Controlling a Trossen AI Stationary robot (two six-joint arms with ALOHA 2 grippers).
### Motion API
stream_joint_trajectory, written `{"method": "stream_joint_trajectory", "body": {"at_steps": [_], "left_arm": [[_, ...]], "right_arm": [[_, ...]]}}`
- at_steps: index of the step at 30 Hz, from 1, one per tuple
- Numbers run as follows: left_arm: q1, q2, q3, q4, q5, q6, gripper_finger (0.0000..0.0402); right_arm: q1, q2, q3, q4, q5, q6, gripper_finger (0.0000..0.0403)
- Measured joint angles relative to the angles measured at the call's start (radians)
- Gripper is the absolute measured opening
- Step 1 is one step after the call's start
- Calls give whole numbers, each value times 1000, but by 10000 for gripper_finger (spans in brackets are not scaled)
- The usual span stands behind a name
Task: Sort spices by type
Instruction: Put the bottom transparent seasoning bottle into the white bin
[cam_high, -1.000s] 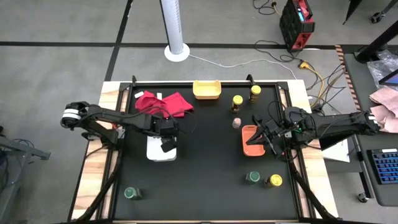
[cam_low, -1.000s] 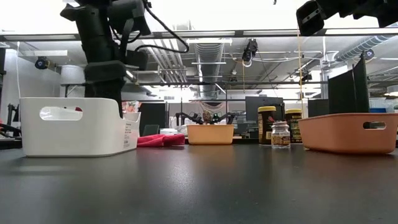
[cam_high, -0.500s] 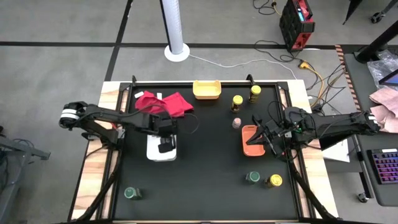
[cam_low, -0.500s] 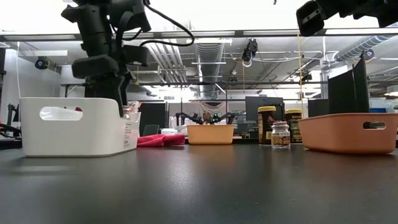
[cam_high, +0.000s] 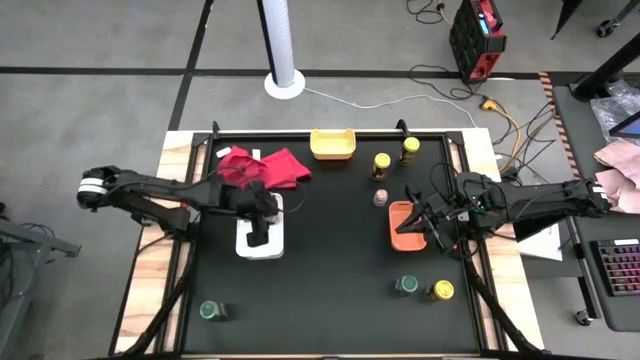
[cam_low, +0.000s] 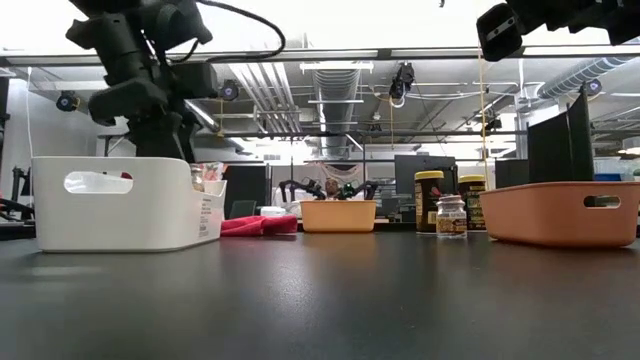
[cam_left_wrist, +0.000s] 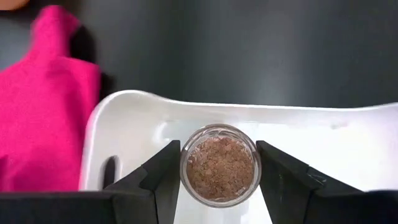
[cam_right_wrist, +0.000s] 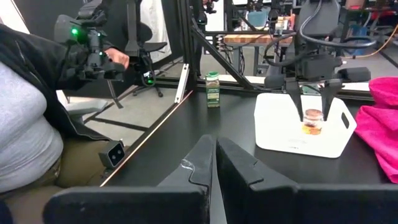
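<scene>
Pinkish-brown powder fills the small jar (cam_left_wrist: 220, 163) that the left hand holds over the white tray (cam_high: 262, 240), with one dark finger (cam_left_wrist: 163, 174) on each side. In the left wrist view the fingers touch the glass on both sides, so the jar is gripped; the fingers stand roughly a jar's width apart. The right wrist view shows the same jar held above the tray floor, between the two fingers coming down from above.

The red cloth (cam_high: 265, 165) lies just behind the white tray, near the yellow tray (cam_high: 333, 143) at the far edge of the black bench (cam_high: 330, 290).

The right hand (cam_high: 428, 222) hovers over the orange tray (cam_high: 402, 228) on the right side, its fingers pressed together and holding nothing. A second pinkish-brown jar (cam_high: 380, 198) stands just beside that tray's far corner. Two yellow jars (cam_high: 381, 164) stand farther back, near the yellow tray, the other one (cam_high: 410, 150) to its right. Near the front right, a green-lidded jar (cam_high: 405, 286) and a third yellow jar (cam_high: 440, 291) stand side by side. Another green-lidded jar (cam_high: 211, 311) stands alone at the front left corner.

A person (cam_right_wrist: 25, 118) sits beyond the bench edge in the right wrist view.
</scene>
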Motion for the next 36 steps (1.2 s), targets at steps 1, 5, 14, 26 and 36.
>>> {"method": "stream_joint_trajectory", "body": {"at_steps": [1, 5, 14, 26, 36], "left_arm": [[2, -5, -2, 0, -4, -6, 165], [13, -1, -5, -3, -5, -11, 165], [57, 114, 71, -74, -5, 32, 165], [86, 141, 80, -74, -5, 56, 165], [86, 142, 79, -66, -4, 18, 185]], "right_arm": [[0, 0, 0, 0, 0, 0, 13], [0, 0, 0, 2, 0, -4, 13], [0, 0, 0, 6, 0, -21, 13], [0, 0, 0, 2, 0, -23, 13], [0, 0, 0, 1, 0, -19, 13]]}}
